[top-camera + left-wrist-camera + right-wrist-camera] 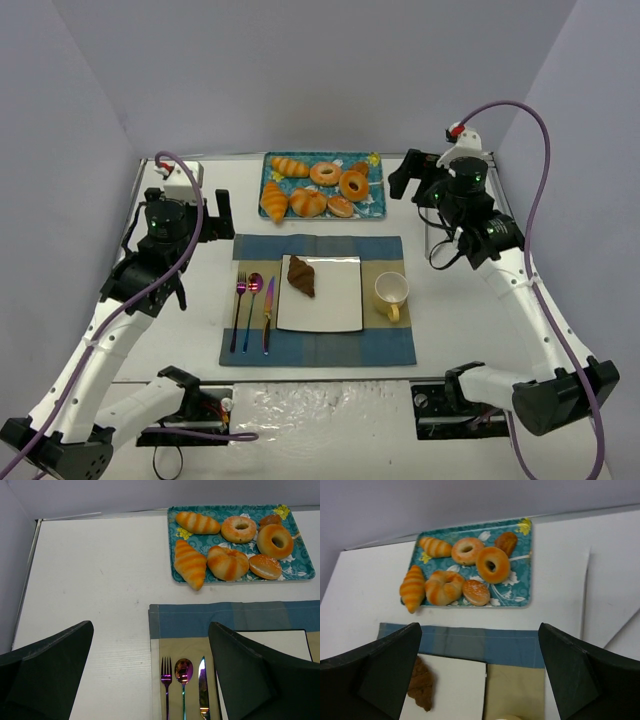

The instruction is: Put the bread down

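Observation:
The bread, a small dark brown ridged croissant, lies on the left part of the white square plate in the middle of the table. It also shows in the right wrist view, lying on the plate. My left gripper is open and empty, held above the table left of the placemat; its view does not show the bread. My right gripper is open and empty, held high at the back right, and in its own view it faces the plate and the tray.
A teal tray with several golden croissants, donuts and buns stands at the back centre. A blue and tan placemat carries the plate, a fork, spoon and knife and a yellow cup. A wire stand is at the right.

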`<state>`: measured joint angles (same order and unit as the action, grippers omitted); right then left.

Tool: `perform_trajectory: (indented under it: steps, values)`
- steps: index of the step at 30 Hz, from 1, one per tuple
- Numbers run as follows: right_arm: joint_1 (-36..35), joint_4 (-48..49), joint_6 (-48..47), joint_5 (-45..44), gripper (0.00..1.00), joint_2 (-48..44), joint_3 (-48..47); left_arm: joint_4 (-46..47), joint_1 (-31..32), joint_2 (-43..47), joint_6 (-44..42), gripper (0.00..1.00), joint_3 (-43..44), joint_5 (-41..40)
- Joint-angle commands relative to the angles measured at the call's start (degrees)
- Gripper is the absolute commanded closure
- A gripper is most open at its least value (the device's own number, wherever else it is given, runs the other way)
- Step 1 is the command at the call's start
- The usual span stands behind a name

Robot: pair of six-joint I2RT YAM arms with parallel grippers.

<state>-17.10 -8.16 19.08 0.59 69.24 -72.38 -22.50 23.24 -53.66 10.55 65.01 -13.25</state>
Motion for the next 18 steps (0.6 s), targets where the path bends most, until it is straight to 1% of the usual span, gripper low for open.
perform_trajectory:
  steps: [1,10,18]
  values:
    - [-5.7,4.8,0.0,1.9,0.0,-2.9,0.8,3.0,0.3,-0.6,-0.7,0.03,1.6,0.6]
    - [-9.1,7.7,0.6,3.0,0.0,-4.7,3.8,2.9,0.3,-0.8,-0.7,0.03,1.6,0.4]
    - [-10.8,9.8,0.5,2.9,0.0,-5.2,3.8,2.8,0.3,-0.8,-0.7,0.03,1.7,0.6]
